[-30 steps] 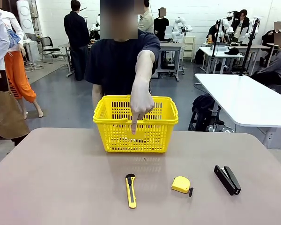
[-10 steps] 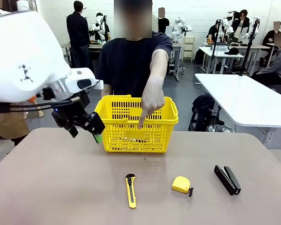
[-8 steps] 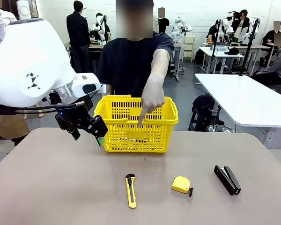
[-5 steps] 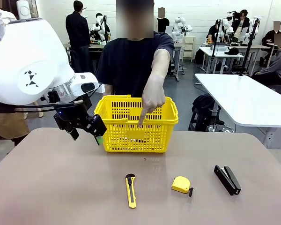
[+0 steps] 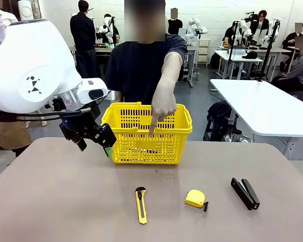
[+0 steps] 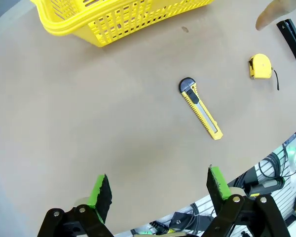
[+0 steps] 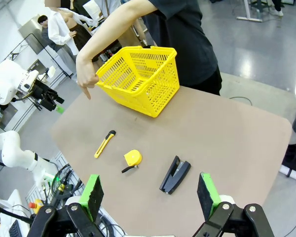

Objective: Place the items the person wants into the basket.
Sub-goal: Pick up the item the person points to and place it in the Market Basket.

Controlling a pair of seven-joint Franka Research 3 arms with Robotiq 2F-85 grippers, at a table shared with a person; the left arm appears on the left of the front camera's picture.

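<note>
The yellow basket (image 5: pixel 146 133) stands at the far middle of the table, in front of the person in a black T-shirt. The person's hand (image 5: pixel 156 113) points a finger downward over the basket's front rim. A yellow-and-black utility knife (image 5: pixel 141 205) lies near the front edge; the left wrist view has the knife (image 6: pixel 200 108) ahead of my left gripper (image 6: pixel 158 186), which is open and holds nothing. In the front view my left gripper (image 5: pixel 103 145) hovers just left of the basket. My right gripper (image 7: pixel 149 193) is open and high above the table, far from the basket (image 7: pixel 140 79).
A small yellow tape measure (image 5: pixel 195 198) and a black stapler (image 5: pixel 245 193) lie to the right of the knife. My bulky white left arm (image 5: pixel 30 70) fills the upper left. Bare tabletop (image 5: pixel 50 201) spreads at front left.
My left arm has come in from the left since the earliest frame and has barely shifted over the last second. The person's pointing hand has stayed over the basket.
</note>
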